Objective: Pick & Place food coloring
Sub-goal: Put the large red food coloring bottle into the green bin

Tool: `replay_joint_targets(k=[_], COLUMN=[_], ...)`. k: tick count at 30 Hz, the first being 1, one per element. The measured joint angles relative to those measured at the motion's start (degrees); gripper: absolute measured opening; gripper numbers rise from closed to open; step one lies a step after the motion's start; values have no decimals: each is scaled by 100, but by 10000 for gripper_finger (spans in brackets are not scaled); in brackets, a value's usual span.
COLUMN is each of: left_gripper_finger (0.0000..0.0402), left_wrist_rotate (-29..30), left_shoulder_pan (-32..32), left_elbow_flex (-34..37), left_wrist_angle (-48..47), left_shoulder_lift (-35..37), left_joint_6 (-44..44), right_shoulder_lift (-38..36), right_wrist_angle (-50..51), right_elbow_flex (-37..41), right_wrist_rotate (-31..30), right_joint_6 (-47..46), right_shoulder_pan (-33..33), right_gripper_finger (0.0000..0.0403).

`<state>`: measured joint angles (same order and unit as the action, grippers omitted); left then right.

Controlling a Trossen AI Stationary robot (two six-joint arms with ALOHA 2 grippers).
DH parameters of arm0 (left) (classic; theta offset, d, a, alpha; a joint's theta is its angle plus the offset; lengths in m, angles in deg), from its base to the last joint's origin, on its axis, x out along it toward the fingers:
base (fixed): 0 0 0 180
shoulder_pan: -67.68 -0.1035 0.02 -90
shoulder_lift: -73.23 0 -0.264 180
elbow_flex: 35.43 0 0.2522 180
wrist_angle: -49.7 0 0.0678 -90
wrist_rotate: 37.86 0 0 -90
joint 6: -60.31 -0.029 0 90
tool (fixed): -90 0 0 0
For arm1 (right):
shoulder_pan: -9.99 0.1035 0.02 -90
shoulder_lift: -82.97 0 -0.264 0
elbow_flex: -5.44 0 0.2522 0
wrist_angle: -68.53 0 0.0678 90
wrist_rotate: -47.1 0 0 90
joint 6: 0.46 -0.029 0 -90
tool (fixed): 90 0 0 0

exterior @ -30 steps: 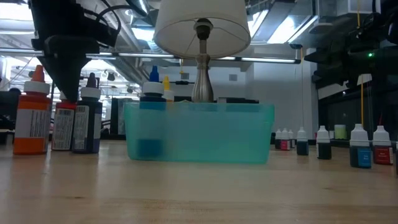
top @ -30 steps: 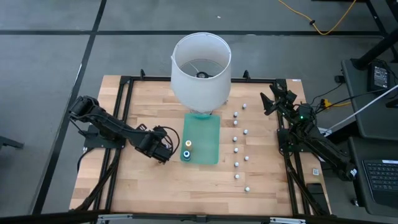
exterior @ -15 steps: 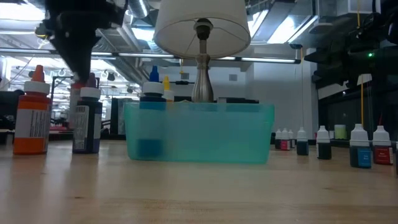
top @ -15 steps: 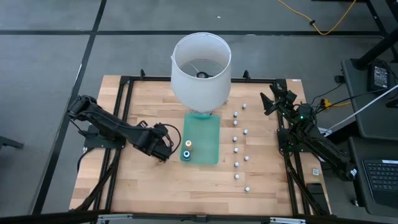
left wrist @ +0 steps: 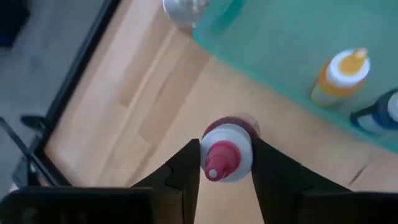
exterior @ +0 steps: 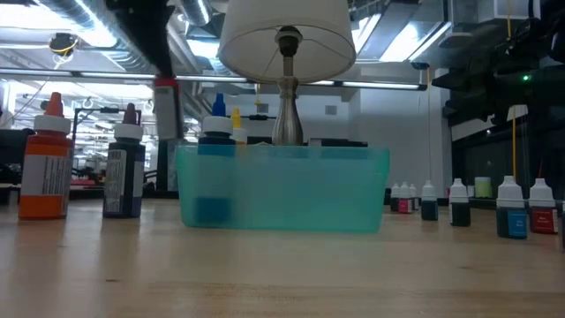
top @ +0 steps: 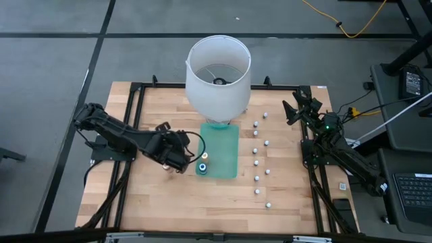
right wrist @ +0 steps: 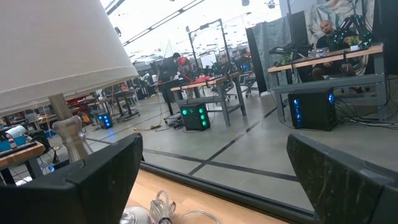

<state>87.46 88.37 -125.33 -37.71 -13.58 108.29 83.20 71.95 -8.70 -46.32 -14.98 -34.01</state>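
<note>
My left gripper [left wrist: 227, 151] is shut on a small food coloring bottle [left wrist: 227, 159] with a red tip and a white cap. It hangs just left of the teal tray [top: 223, 138], above the table [exterior: 165, 108]. A yellow-capped bottle [left wrist: 341, 76] and a blue-capped bottle [left wrist: 380, 113] stand upright in the tray. An orange bottle [exterior: 44, 159] and a dark bottle [exterior: 124, 168] stand on the table left of the tray. My right gripper [top: 297, 108] waits open by the far right edge. My left gripper pinches the bottle at its white cap [left wrist: 241, 148], one finger [left wrist: 185, 169] on each side. The fingers come from above, pointing down. The bottle hangs upright below them, lifted clear of the table.
A lamp with a white shade [top: 217, 73] stands at the tray's far end. Several tiny white-capped bottles [top: 256, 162] stand in rows right of the tray, also seen in the low view [exterior: 512, 208]. A black frame [top: 135, 108] borders the table. Bare wood lies near the front edge.
My left gripper has lifted the red-tipped bottle off the table from between the orange and dark bottles. It has carried it up and toward the right, nearer the teal tray. The other bottles have stayed put.
</note>
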Motion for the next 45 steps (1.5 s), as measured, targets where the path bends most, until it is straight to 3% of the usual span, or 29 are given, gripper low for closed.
replay_joint_targets(k=[8, 20, 30, 39, 45], left_gripper_finger=[114, 115, 116, 114, 146], left_wrist_rotate=[99, 118, -147, -220, -618], left_shoulder_pan=[-185, -442, -563, -653, -665], left_elbow_flex=[-432, -966, -957, -953, -953], left_wrist_angle=[701, 1418, 1665, 1605, 1530], left_shoulder_lift=[-397, -1258, -1957, -2105, -2105], left_joint_6=[-1326, -2550, -2802, -2824, -2823], right_shoulder_lift=[-1, 0, 0, -1, -1], right_wrist_angle=[1, 0, 1, 1, 1], right_elbow_flex=[0, 0, 0, 0, 0], right_wrist_rotate=[0, 0, 0, 0, 0], right_joint_6=[1, -1, 0, 0, -1], right_shoulder_pan=[-1, 1, -1, 0, 1], right_gripper_finger=[399, 399, 399, 399, 399])
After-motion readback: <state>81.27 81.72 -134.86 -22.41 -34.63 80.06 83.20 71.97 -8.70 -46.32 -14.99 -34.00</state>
